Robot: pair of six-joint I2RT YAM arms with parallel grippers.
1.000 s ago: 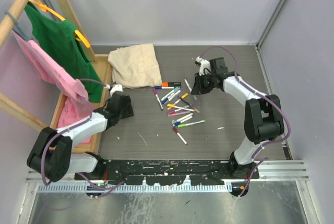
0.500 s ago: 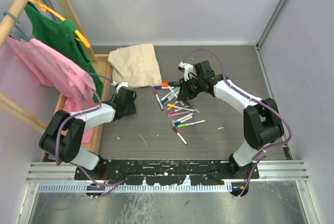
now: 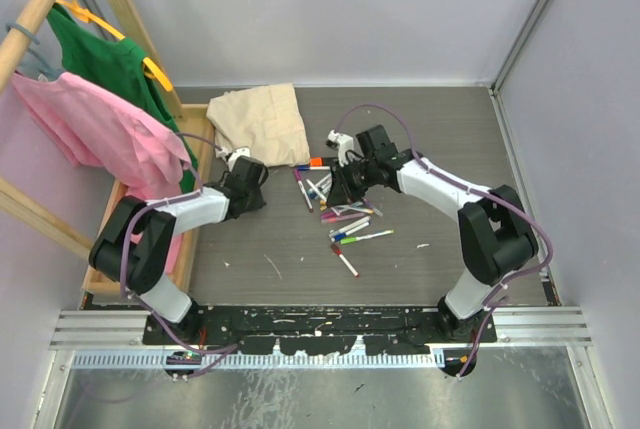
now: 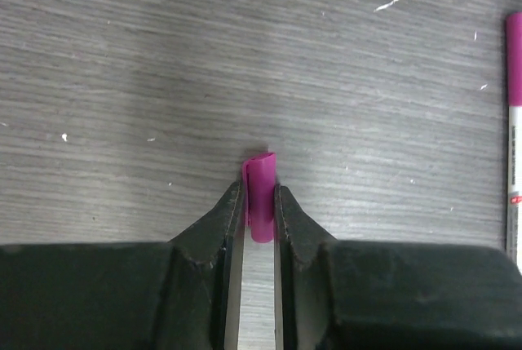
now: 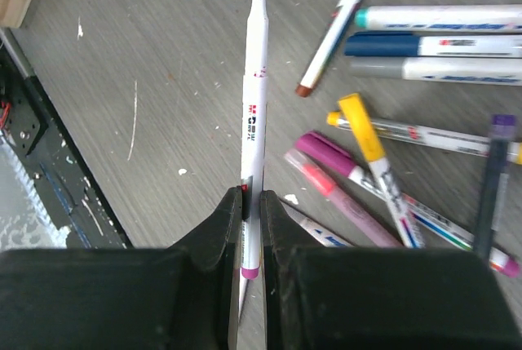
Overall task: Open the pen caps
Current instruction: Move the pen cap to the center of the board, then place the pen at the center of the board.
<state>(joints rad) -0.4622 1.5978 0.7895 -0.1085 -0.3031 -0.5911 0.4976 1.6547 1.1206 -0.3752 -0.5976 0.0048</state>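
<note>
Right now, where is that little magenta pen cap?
In the left wrist view, the magenta cap sits pinched in the left gripper, over the grey table. A magenta-capped pen lies at that view's right edge.

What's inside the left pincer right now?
A magenta pen cap is pinched in the left pincer, with its far end sticking out over the grey table. No pen barrel is attached. The fingers cover its sides, and which end is open cannot be seen.
</note>
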